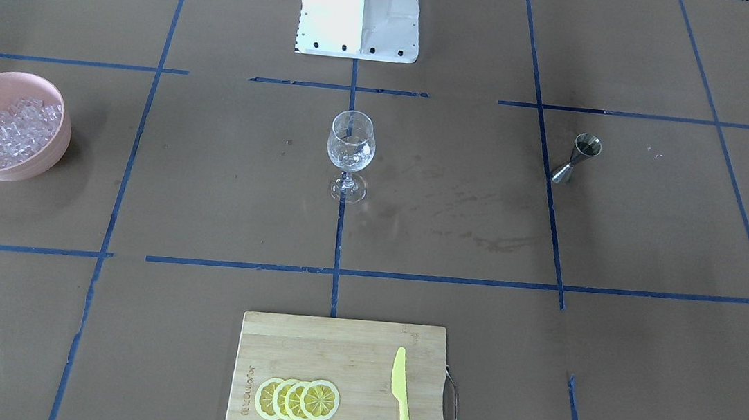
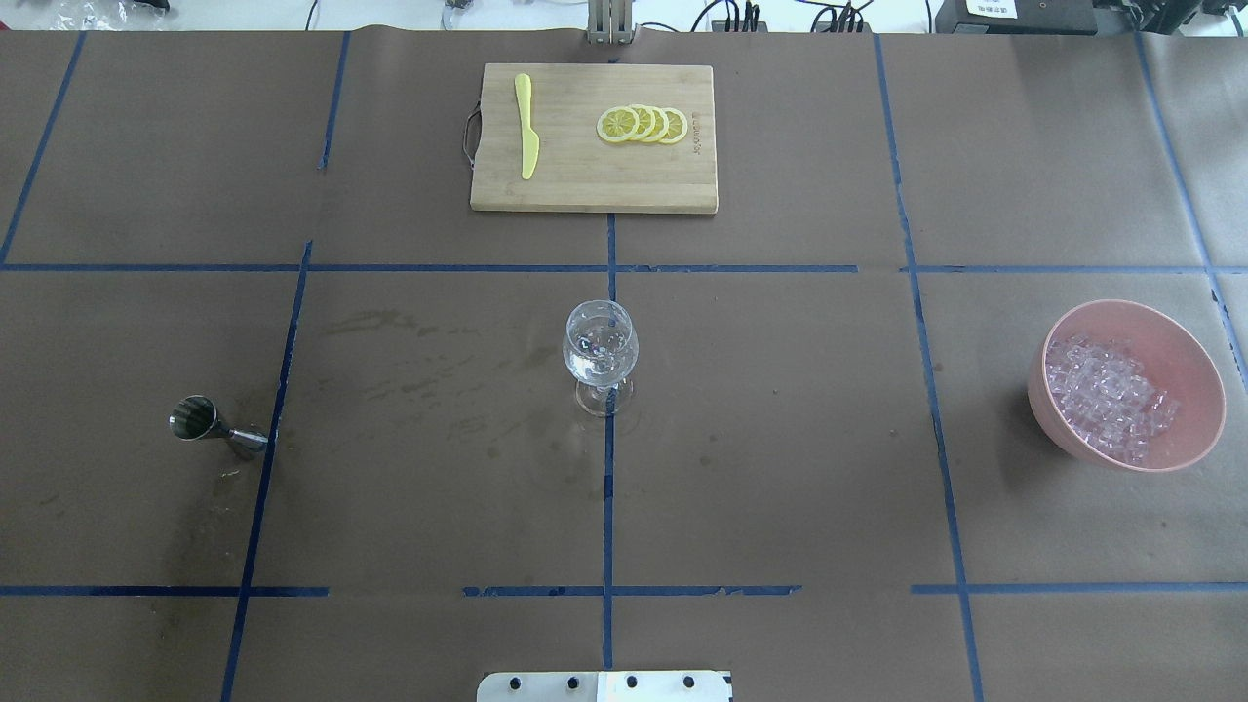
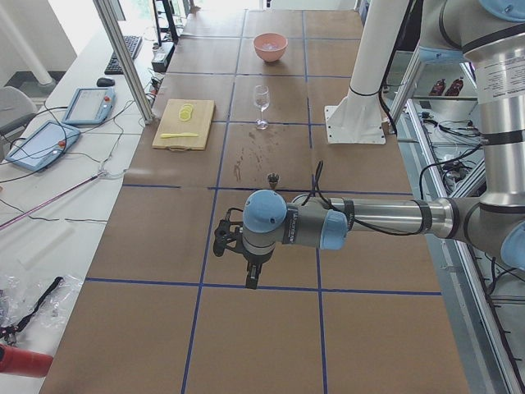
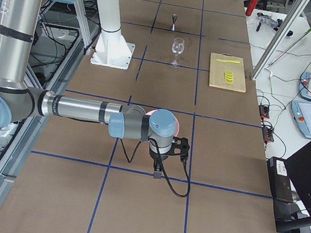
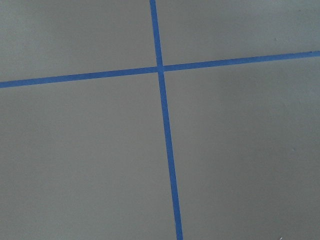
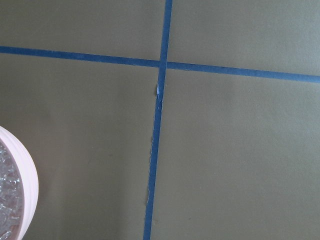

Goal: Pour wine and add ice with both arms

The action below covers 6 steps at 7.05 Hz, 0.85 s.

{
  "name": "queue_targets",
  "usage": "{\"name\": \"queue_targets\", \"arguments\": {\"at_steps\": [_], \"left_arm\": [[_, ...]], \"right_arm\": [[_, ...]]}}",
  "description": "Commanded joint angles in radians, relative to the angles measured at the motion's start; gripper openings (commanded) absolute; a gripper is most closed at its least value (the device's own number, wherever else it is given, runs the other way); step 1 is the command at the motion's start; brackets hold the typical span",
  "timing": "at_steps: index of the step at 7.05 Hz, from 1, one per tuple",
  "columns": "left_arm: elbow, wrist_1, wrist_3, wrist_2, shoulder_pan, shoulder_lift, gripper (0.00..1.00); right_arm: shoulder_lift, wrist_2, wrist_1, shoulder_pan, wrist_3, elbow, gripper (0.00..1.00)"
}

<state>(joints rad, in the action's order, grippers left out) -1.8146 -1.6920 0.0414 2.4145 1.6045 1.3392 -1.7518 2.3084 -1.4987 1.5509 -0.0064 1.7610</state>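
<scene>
left pincer: seen only from the side, pointing down; opening cannot tell
right pincer: same, cannot tell
ice: in pink bowl, left middle of front-facing frame; bowl cut off in right wrist view
wine glass: centre, contents unclear

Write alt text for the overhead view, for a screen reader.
A wine glass stands at the centre of a brown table gridded with blue tape; a pink bowl of ice at right, a small metal measuring cup at left. A cutting board at the far edge holds lemon slices and a yellow knife.
</scene>
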Motion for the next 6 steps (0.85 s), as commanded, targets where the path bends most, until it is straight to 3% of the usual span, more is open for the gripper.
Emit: {"name": "queue_targets", "arguments": {"at_steps": [1,6], "left_arm": [[0.001,-0.002,0.003,0.000,0.000,0.005,1.00],[0.000,-0.002,0.003,0.000,-0.002,0.024,1.00]], "right_arm": [[0.002,0.002,0.002,0.000,0.000,0.000,1.00],[0.003,0.034,0.106,-0.011,0.009,0.017,1.00]]}}
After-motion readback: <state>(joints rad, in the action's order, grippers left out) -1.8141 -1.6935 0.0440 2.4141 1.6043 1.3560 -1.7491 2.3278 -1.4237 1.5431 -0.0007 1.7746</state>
